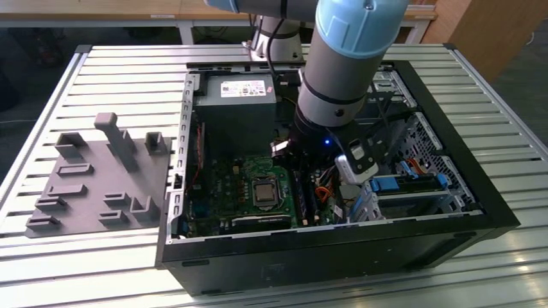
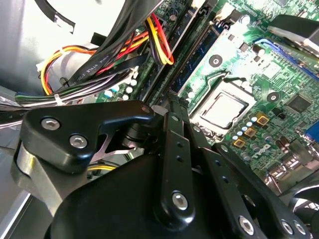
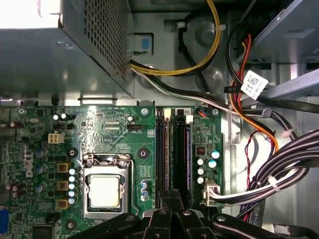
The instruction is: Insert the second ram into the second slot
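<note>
Hovering over the RAM slots [image 3: 173,154], hand [image 3: 172,196] fingers together, grip contents unclear

Green motherboard [image 3: 124,149] with a silver processor socket [image 3: 104,191]; black claw [image 3: 172,199]; yellow, red and orange cables [image 2: 99,55]; grey fixture plate [image 1: 99,176] on the silver ribbed tabletop [image 1: 77,263].

Lighting was pretty uneven: in the exterior view the slatted metal table [image 1: 102,70] caught bright glare along its near edge, while the inside of the open computer case [image 1: 479,212] sat in shadow under the arm. In the second wrist view the case wall [image 2: 45,45] blew out to pure white and the black gripper [image 2: 172,107] up close looked soft. The first wrist view had the motherboard [image 3: 99,129] evenly lit and sharp, with one washed-out corner on the power supply [image 3: 50,10].
</note>
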### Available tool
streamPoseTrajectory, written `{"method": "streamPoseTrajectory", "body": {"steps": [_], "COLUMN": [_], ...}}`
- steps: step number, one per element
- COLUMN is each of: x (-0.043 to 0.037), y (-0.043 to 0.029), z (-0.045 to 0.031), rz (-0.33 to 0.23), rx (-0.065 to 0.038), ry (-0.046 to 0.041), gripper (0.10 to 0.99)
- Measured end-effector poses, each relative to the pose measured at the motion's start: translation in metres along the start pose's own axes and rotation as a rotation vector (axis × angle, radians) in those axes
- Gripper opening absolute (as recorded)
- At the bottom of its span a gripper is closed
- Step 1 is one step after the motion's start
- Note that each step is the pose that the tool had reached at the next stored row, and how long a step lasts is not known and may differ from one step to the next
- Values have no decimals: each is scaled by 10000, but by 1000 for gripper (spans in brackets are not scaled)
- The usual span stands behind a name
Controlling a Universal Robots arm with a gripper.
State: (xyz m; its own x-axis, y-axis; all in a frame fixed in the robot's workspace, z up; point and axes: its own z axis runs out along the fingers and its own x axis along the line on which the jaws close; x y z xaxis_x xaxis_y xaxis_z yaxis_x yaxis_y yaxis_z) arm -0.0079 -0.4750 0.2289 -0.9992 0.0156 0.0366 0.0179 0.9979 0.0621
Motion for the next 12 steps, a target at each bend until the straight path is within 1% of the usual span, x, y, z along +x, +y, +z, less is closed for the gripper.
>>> {"method": "streamPoseTrajectory", "body": {"steps": [12], "x": [-3], "y": [-3], "z": [43], "rz": [1], "rx": [10], "ry": [0], "gripper": [106]}}
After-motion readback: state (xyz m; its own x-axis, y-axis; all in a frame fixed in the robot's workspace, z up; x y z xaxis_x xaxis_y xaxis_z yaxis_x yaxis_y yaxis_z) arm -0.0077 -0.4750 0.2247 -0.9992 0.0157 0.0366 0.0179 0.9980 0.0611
